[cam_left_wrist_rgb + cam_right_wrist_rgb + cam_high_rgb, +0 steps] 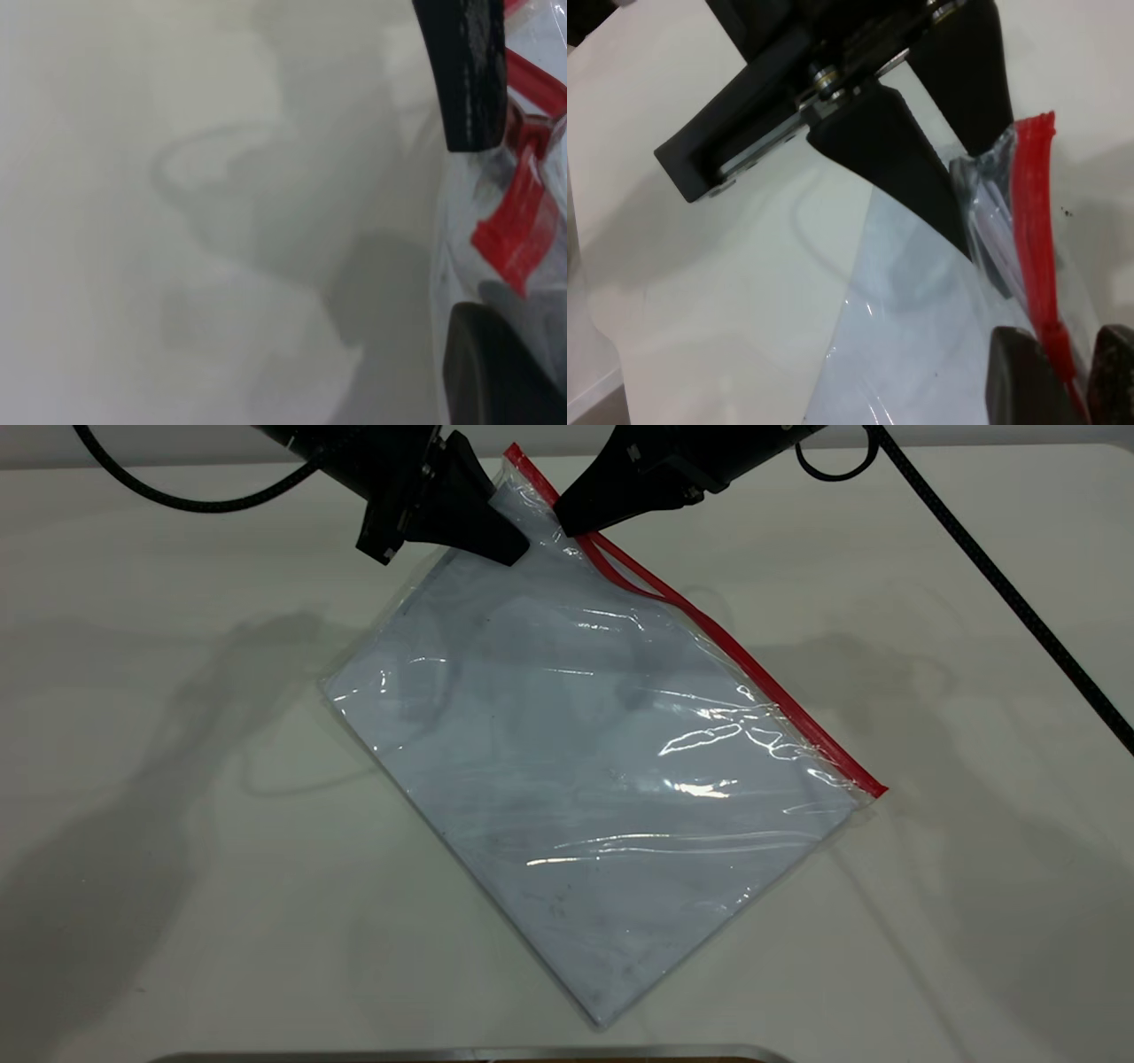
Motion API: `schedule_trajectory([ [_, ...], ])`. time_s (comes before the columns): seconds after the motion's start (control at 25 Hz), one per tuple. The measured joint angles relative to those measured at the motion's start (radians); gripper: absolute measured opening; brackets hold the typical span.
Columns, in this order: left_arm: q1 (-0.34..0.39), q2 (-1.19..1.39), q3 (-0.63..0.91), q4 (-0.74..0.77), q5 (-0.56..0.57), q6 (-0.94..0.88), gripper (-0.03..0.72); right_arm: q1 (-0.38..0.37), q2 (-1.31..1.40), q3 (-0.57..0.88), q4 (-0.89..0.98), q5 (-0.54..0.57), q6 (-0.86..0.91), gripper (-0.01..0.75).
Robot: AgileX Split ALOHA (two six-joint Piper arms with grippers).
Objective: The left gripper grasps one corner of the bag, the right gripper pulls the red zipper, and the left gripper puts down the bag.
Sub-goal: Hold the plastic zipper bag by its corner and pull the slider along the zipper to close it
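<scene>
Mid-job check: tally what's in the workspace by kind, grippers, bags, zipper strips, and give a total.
Grippers: 2, the left gripper shut on the bag's far corner, the right gripper at the red zipper
Bags: 1, the bag, corner lifted off the table
Zipper strips: 1
Total: 4

white desk (177, 921) | pretty bare | gray metal-looking strip (469, 1055) poking in at the near edge
</scene>
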Motion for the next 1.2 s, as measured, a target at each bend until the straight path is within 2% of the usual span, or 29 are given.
schedule_trajectory([
  [0.28, 0.0, 0.0, 0.0, -0.001, 0.0, 0.002, 0.051, 0.0, 0.0, 0.0, 0.005, 0.0, 0.0, 0.155],
  [0.52, 0.0, 0.0, 0.0, -0.008, 0.0, 0.002, 0.051, 0.0, 0.0, 0.0, 0.006, 0.0, 0.0, 0.038],
  [0.76, 0.0, 0.0, 0.0, -0.012, 0.0, 0.002, 0.051, 0.0, 0.0, 0.0, -0.001, 0.001, 0.0, 0.032],
  [1.2, 0.015, 0.009, 0.0, -0.06, 0.013, -0.02, 0.051, 0.0, 0.0, -0.003, -0.128, -0.015, 0.041, 0.032],
])
